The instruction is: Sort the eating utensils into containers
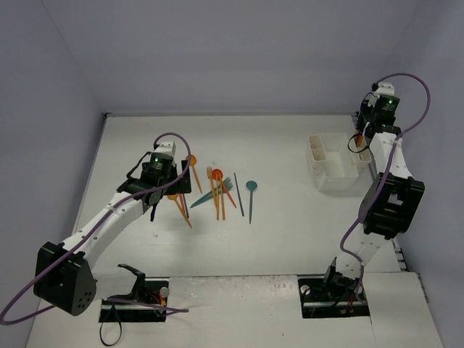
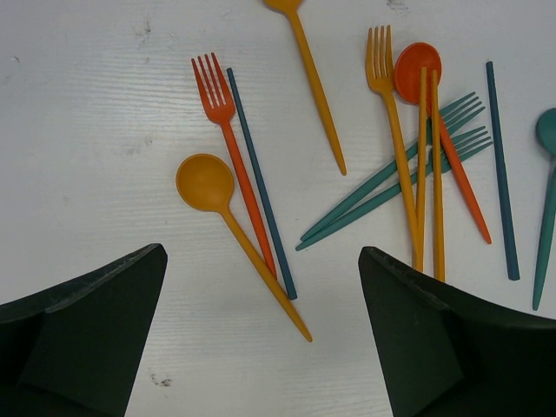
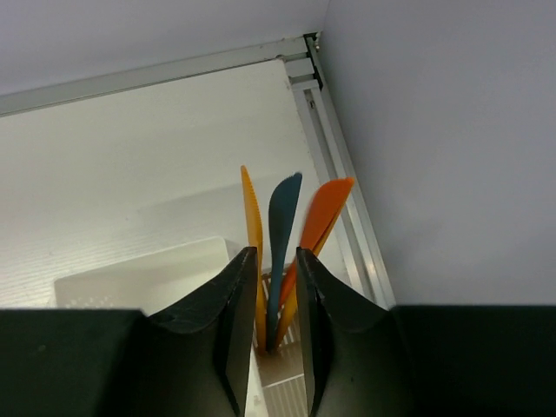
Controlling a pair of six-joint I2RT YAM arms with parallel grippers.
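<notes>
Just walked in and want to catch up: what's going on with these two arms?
The left gripper hangs open above the loose utensils scattered on the table, holding nothing. The right gripper is over the white holder at the far right, its fingers closely flanking four knives standing in it; whether it grips them is unclear.

White table (image 1: pixel 290 239) bears scattered utensils (image 1: pixel 217 192); white holder (image 1: pixel 332 163).

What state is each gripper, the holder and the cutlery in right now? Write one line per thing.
left gripper: open wide, above the loose utensils.
loose utensils: lying flat on the table, some crossing, none gripped.
right gripper: fingers close beside four knives; grip unclear.
four knives: upright, blades up, bases in the white holder.
white holder: standing on the table.
</notes>
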